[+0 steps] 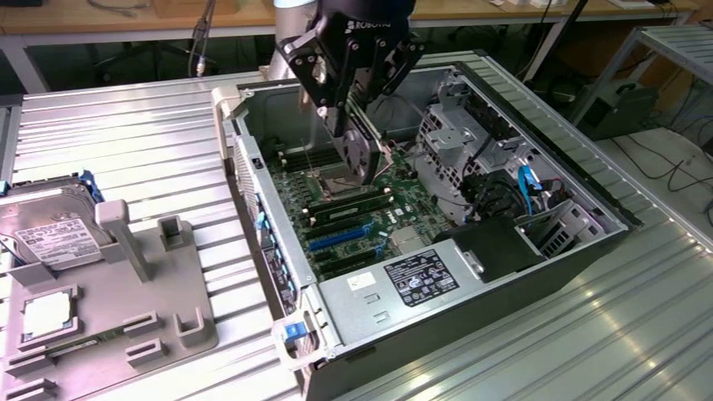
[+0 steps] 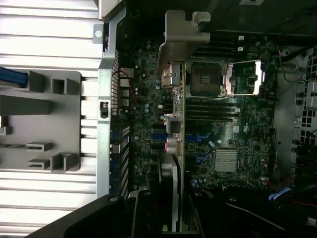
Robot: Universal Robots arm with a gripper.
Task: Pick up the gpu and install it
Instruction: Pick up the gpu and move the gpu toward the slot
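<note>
gpu (image 1: 359,154) clamped upright in claw (image 1: 354,117), hung over motherboard (image 1: 373,213) beneath claw. Risk: blue slot (image 1: 337,238) missed through tilt or offset; bracket (image 2: 185,34) jammed on case wall (image 1: 254,167).

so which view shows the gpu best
The wrist view: the gpu runs edge-on along its full length, silver bracket included, over the motherboard. The exterior view shows its dark side hanging from the gripper, which partly hides it.
</note>
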